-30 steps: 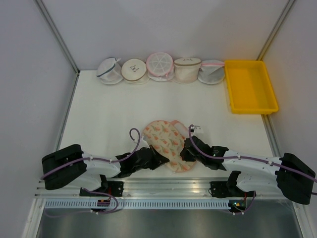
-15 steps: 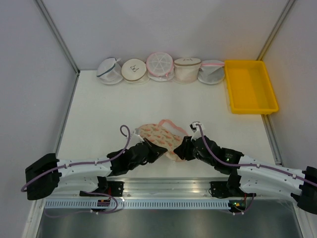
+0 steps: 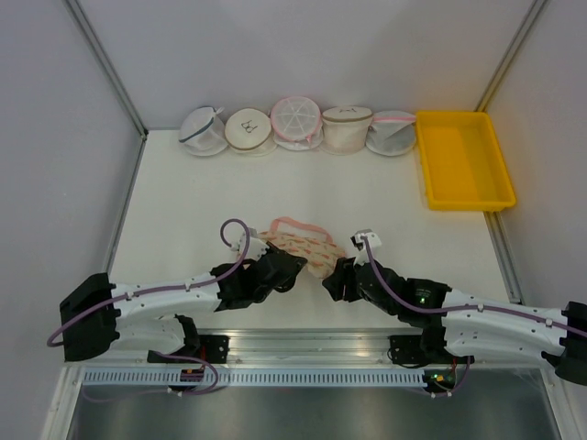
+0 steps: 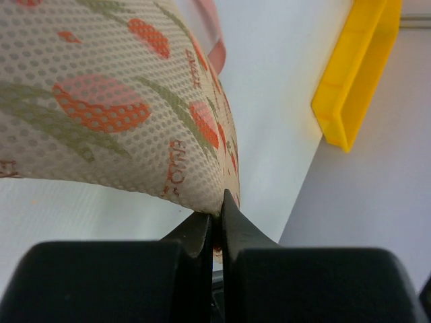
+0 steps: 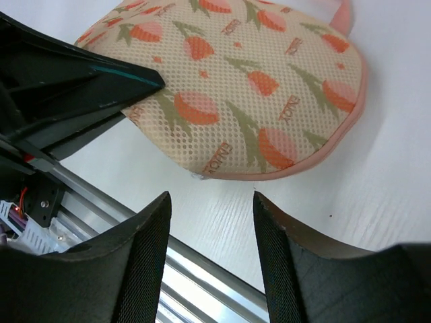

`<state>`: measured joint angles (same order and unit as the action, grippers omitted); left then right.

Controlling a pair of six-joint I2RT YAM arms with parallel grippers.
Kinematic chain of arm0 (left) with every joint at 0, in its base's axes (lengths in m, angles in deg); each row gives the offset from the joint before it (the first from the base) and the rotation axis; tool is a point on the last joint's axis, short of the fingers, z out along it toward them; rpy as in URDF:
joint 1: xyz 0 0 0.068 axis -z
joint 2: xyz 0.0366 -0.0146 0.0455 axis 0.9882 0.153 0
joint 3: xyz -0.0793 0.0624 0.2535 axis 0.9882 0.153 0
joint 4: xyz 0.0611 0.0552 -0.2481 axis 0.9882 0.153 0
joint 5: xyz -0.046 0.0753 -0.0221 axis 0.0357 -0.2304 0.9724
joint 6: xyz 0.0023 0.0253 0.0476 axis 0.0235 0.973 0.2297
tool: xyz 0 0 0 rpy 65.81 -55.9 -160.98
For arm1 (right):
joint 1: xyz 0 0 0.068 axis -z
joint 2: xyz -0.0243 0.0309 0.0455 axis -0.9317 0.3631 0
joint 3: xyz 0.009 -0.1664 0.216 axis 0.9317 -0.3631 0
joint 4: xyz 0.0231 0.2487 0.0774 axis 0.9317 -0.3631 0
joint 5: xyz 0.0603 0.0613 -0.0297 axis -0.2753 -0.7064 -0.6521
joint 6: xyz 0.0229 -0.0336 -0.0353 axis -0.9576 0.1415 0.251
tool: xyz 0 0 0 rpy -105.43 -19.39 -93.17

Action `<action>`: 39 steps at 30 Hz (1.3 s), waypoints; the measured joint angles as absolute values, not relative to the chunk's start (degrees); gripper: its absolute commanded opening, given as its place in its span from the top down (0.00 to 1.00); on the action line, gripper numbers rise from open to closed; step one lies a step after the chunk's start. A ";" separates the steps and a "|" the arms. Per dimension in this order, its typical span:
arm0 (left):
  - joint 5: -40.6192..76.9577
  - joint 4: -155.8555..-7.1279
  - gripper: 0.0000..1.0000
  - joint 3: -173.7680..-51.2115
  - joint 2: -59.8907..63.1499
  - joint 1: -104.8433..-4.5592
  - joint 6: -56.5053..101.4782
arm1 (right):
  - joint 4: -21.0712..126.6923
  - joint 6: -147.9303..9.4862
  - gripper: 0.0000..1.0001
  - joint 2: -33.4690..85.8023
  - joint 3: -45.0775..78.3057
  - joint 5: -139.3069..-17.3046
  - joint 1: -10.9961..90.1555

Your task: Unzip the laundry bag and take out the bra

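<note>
The left gripper (image 4: 217, 225) clamps one edge of the laundry bag (image 4: 114, 101); the right gripper (image 5: 210, 200) — jaws apart — sits just short of the opposite rim, bag directly ahead.

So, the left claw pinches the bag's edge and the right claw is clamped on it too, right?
No. The left claw does pinch the bag at its edge, but the right claw is open, short of it; the right wrist view shows this.

Five round bags (image 3: 298, 124) beside yellow tray (image 3: 463, 160)
</note>
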<state>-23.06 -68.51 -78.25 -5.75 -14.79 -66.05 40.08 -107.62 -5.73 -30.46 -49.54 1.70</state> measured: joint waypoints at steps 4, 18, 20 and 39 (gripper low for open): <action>-23.68 -66.28 0.98 -78.25 -4.48 -14.79 -68.02 | 37.96 -108.01 0.44 -7.41 -29.59 -46.41 0.20; -24.42 -64.89 0.98 -81.73 -2.12 -14.79 -71.58 | 37.35 -110.66 0.47 -5.27 -29.13 -40.80 -4.37; -24.42 -64.86 0.98 -82.17 -2.12 -14.79 -71.75 | 38.18 -110.85 0.47 -4.15 -29.66 -40.10 -5.05; -21.03 -65.00 0.98 -82.54 -2.14 -14.79 -73.98 | 42.27 -111.55 0.57 1.40 -30.16 -32.43 -6.84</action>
